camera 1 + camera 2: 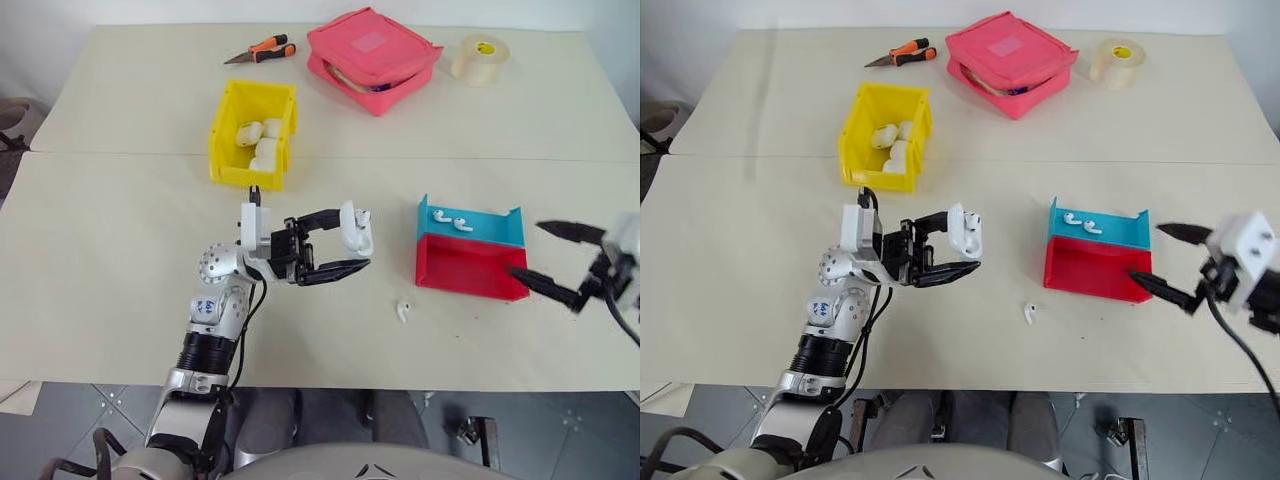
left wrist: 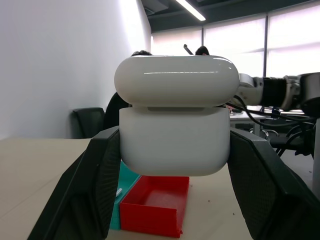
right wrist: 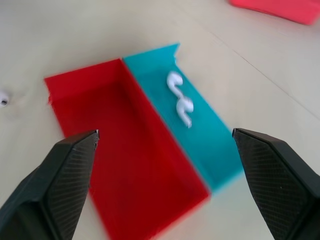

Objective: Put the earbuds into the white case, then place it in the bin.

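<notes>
The left gripper (image 1: 345, 250) has its jaws clamped on the white case (image 1: 356, 228), holding it above the bench (image 1: 120, 290) in the middle of the scene with the lid hinged up, so the open wells face toward the right. The right gripper (image 1: 548, 255) hangs at the right edge, jaws spread wide and holding nothing, just right of the red tray (image 1: 465, 268) and pointing back toward it.

Two earbuds (image 3: 179, 102) lie side by side in the blue tray (image 1: 490, 228), which sits touching the far side of the red one. One more loose earbud (image 1: 403, 311) lies on the bench between the case and the trays, nearer the front edge. The yellow bin (image 1: 228, 140) sits further back on the left with several white cases already in it.

The step in hand looks like fetching an earbud with the free right gripper. To do it well, come down over a single earbud in the blue tray, not both, and line the jaws across its stem so the glossy body cannot squirt out. Keep clear of the blue tray's far wall. Hold the case steady and level, lid open, so the earbud can be dropped stem-first into a well
</notes>
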Motion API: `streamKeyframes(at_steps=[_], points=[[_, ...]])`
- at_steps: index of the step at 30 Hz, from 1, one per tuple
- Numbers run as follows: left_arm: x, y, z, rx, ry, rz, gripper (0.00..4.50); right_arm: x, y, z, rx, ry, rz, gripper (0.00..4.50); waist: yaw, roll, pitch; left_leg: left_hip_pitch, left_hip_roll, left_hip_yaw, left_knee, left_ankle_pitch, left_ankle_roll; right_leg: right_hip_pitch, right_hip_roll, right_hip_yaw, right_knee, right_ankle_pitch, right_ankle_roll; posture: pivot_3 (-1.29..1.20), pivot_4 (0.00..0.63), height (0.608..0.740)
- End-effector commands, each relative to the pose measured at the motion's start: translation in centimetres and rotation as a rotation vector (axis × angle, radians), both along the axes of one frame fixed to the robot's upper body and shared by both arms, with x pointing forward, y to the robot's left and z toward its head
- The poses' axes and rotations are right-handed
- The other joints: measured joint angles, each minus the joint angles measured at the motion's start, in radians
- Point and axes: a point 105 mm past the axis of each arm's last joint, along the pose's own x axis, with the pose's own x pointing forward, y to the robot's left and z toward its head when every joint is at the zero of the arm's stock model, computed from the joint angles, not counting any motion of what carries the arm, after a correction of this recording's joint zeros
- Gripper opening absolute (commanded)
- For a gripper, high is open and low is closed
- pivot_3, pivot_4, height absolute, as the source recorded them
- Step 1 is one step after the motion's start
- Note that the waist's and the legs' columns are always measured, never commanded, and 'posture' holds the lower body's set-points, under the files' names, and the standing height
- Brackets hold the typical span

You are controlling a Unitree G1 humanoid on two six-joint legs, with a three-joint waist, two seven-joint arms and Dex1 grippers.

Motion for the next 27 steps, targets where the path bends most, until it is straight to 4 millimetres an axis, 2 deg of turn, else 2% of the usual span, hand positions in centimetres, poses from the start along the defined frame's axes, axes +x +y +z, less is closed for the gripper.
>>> streamKeyframes(at_steps=[1, 4, 10, 14, 18, 27], points=[[-0.1, -0.4, 0.3, -0.02, -0.028, 0.005, 2.8, 2.6, 0.4, 0.2, -0.122, 0.111, -0.01, 4.47, -0.001, 0.0, 0.0, 0.0, 0.0, 0.0, 0.0, 0.0, 0.0, 0.0, 0.0, 0.0, 0.0, 0.0, 0.0, 0.0, 0.15, 0.74], [0.0, -0.7, 0.3, -0.029, -0.031, 0.007, 2.8, 5.0, 0.5, 0.6, -0.177, 0.162, -0.053, 4.47, 0.003, 0.0, 0.0, -0.002, -0.001, -0.003, 0.0, 0.0, 0.0, 0.0, -0.001, -0.002, -0.002, 0.0, 0.0, 0.0, 0.15, 0.74], [-0.1, -0.9, 0.2, -0.042, -0.035, 0.011, 2.8, 8.1, 1.8, 1.1, -0.241, 0.221, -0.036, 4.47, -0.002, 0.0, 0.0, -0.006, -0.002, -0.005, 0.0, 0.0, 0.0, -0.003, -0.001, -0.004, -0.003, 0.0, 0.0, 0.0, 0.15, 0.74], [-0.3, -1.1, 0.3, -0.054, -0.036, 0.022, 2.8, 10.2, 2.5, 0.3, -0.343, 0.221, 0.002, 4.47, -0.004, 0.0, 0.0, -0.006, -0.002, -0.005, 0.001, 0.0, 0.0, -0.003, -0.001, -0.005, -0.002, 0.0, 0.0, 0.0, 0.15, 0.74], [-0.3, -1.0, 0.4, -0.058, -0.039, 0.035, 2.8, 11.1, 3.4, -0.1, -0.365, 0.23, 0.051, 4.47, -0.004, 0.0, 0.0, -0.006, -0.002, -0.005, 0.0, 0.0, 0.0, -0.003, -0.001, -0.005, -0.002, 0.0, 0.0, 0.0, 0.15, 0.74], [-0.2, -0.5, 0.5, -0.063, -0.041, 0.071, 2.8, 11.3, 2.8, -1.4, -0.478, 0.282, 0.111, 4.47, -0.008, 0.0, 0.0, -0.007, -0.002, -0.005, 0.001, 0.0, -0.001, -0.003, -0.001, -0.005, -0.002, 0.0, 0.0, 0.0, 0.15, 0.74]])
